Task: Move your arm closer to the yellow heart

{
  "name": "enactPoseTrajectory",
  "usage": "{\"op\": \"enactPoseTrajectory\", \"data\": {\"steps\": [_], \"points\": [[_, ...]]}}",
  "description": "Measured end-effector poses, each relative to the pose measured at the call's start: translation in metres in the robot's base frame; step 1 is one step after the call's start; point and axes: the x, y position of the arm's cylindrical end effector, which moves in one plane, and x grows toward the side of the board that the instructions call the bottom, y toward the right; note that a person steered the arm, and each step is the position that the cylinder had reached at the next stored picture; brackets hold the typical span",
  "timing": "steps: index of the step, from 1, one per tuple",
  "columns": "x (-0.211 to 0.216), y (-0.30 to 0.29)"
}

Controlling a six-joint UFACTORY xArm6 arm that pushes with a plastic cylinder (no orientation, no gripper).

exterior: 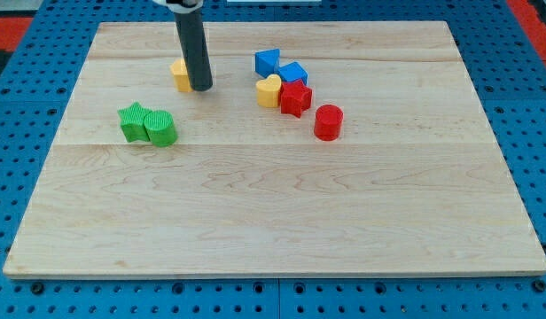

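My tip [201, 88] rests on the wooden table [273, 213] toward the view's top left, touching or just beside a partly hidden yellow block [179, 74] on its left, well apart from the yellow heart [269, 91]. The yellow heart sits in a cluster, touching a red star [295, 97], with a blue cube [293, 73] and a blue triangular block [267, 62] above, and a red cylinder [328, 121] near to the right. A green star [131, 121] and green cylinder [160, 128] touch at the view's left.
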Motion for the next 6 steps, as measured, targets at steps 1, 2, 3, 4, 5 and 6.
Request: {"op": "enactPoseTrajectory", "data": {"steps": [1,2,3,4,5,6], "points": [[-0.012,-0.014],[-0.015,-0.024],[-0.015,-0.026],[-0.012,-0.024],[0.019,0.006],[0.044,0.039]]}}
